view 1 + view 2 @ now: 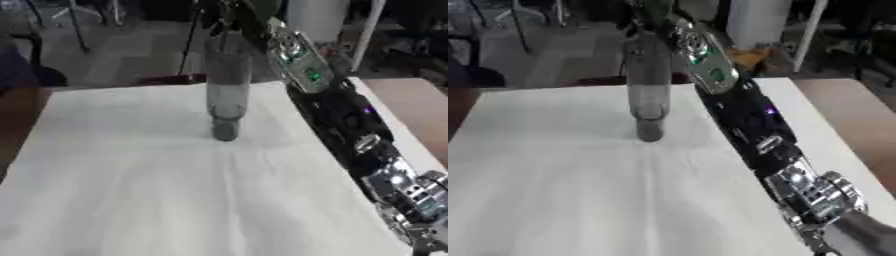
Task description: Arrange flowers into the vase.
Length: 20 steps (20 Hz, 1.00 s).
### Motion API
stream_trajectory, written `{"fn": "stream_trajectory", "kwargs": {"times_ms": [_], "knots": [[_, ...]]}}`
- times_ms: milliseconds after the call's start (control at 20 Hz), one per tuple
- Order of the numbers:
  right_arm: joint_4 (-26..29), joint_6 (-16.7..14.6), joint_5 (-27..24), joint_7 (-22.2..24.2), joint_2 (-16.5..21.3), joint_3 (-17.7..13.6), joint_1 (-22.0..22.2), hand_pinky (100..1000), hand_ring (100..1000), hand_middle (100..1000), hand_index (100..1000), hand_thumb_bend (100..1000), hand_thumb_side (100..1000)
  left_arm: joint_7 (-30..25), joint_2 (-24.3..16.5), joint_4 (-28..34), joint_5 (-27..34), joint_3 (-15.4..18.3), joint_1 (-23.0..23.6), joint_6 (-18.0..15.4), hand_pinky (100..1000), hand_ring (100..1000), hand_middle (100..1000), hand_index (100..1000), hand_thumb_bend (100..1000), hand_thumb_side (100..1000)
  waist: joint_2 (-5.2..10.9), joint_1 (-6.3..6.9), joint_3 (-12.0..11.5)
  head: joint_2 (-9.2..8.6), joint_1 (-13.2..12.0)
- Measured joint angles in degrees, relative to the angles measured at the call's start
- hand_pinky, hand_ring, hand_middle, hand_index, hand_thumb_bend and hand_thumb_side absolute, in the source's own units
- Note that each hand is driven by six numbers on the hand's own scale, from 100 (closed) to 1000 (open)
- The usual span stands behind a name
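Note:
A tall grey see-through vase (227, 90) stands upright on the white cloth (131, 190), a little behind the table's middle. My right arm (302, 62) comes in from the lower right and stretches diagonally up to the vase's mouth at the top edge of the view. My right hand (229, 17) sits dark and blurred at the vase's rim, and I cannot make out how it is held. A green shape (262, 7) shows beside the hand at the top edge; whether it is a stem I cannot tell. No flower lies on the cloth. My left hand does not show.
Bare wooden tabletop (416, 107) runs along the right of the cloth. Beyond the far edge are a white column (315, 17), chair legs (79, 30) and a small orange thing (745, 57). A dark shape (22, 70) sits at the far left.

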<state>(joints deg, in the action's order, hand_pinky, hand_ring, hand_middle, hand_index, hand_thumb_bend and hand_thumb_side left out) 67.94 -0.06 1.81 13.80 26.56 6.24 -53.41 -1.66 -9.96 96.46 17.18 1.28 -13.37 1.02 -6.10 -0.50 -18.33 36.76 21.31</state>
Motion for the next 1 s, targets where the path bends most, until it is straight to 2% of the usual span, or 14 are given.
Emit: {"fn": "stream_trajectory", "kwargs": {"times_ms": [150, 200, 300, 350, 400, 450, 650, 1000], "knots": [[-0.2, -0.6, 1.5, 0.0, 0.0, 0.0, 0.0, 923, 817, 663, 763, 100, 997, 0.0, 0.0, 0.0, 0.0, 0.0, 0.0, 0.0, 569, 630, 538, 644, 614, 829, 0.0, 0.0, 0.0, 0.0, 0.0], [-0.3, -0.8, 2.1, 0.0, 0.0, 0.0, 0.0, 956, 841, 693, 774, 100, 972, 0.0, 0.0, 0.0, 0.0, 0.0, 0.1, 0.0, 569, 630, 538, 644, 614, 830, 0.0, 0.0, 0.1, 0.0, 0.0], [-0.5, -1.2, 3.1, 0.0, 0.0, 0.1, 0.0, 956, 841, 693, 774, 100, 972, 0.0, 0.0, 0.0, 0.0, 0.0, 0.1, 0.0, 569, 630, 538, 644, 614, 830, 0.0, 0.0, 0.2, 0.0, 0.0], [-0.5, -1.3, 3.5, 0.0, 0.0, 0.1, 0.0, 994, 890, 762, 830, 100, 913, 0.1, 0.0, 0.0, 0.0, 0.0, 0.1, 0.0, 569, 629, 538, 644, 615, 829, 0.0, 0.0, 0.2, 0.0, 0.0], [-0.6, -1.4, 3.9, 0.1, 0.1, 0.1, 0.0, 994, 890, 762, 830, 100, 913, 0.1, 0.0, 0.0, 0.0, 0.0, 0.2, 0.0, 569, 629, 538, 644, 615, 829, 0.0, 0.0, 0.2, -0.01, 0.0], [-0.8, -1.6, 4.4, 0.2, 0.1, 0.2, 0.0, 1000, 916, 813, 883, 100, 879, 0.2, 0.0, 0.0, 0.0, 0.0, 0.2, 0.0, 569, 629, 538, 643, 616, 829, 0.0, 0.0, 0.3, -0.01, 0.0], [-1.9, -1.9, 7.3, 0.2, 0.4, 0.2, 0.1, 1000, 961, 884, 951, 100, 833, 0.2, 0.0, 0.0, 0.0, 0.0, 0.2, 0.0, 569, 628, 537, 643, 617, 828, 0.0, 0.0, 0.3, -0.06, 0.0], [-4.2, -2.3, 11.3, -0.9, 0.4, 0.1, 0.5, 1000, 960, 884, 960, 100, 832, 0.2, 0.0, 0.0, 0.0, 0.0, 0.2, 0.0, 570, 628, 536, 643, 620, 828, 0.0, -0.02, 0.4, -0.11, -0.1]]}}
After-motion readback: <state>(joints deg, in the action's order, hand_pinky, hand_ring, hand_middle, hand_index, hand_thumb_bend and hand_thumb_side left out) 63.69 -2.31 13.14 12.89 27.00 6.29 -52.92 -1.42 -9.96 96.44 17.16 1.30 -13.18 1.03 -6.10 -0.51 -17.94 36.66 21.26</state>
